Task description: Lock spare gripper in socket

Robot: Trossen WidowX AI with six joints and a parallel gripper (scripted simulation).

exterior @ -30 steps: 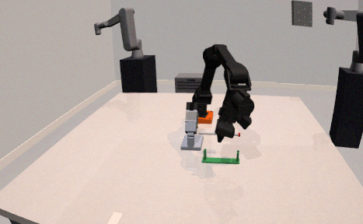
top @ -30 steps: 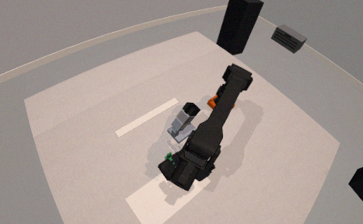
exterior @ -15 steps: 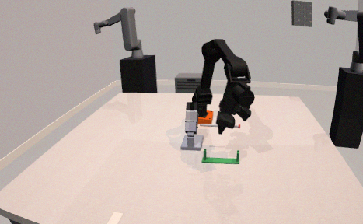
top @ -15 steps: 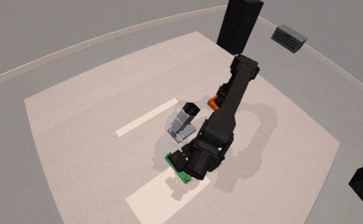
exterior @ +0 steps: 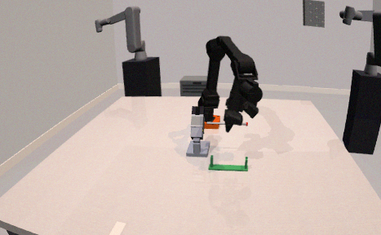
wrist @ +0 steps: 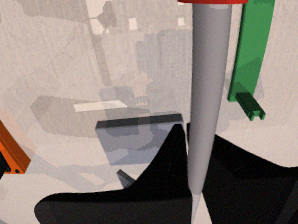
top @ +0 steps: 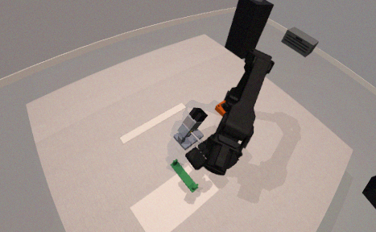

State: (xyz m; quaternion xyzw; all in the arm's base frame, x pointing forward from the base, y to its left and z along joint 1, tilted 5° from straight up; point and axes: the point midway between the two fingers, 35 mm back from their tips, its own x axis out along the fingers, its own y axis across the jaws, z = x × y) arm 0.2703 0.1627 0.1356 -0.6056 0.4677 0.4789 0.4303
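My gripper [top: 202,151] [exterior: 228,125] [wrist: 183,130] is shut on the lock pin [top: 198,138] [exterior: 216,123] [wrist: 211,60], a thin grey rod with a red head. The pin is held about level above the table. In the exterior view its red head points right and its plain end points left, close to the spare gripper; I cannot tell whether they touch. The spare gripper [top: 189,122] [exterior: 197,122], a grey body with a black top, stands upright on the mount [exterior: 198,152] [wrist: 132,145], which has a blue-grey base. The socket's bore and the spigot are hidden.
A green cradle [top: 183,176] [exterior: 228,167] [wrist: 255,45] with two end posts lies empty on the table in front of the mount. An orange block [top: 221,108] [exterior: 214,122] [wrist: 12,150] sits behind the mount, near the arm's base.
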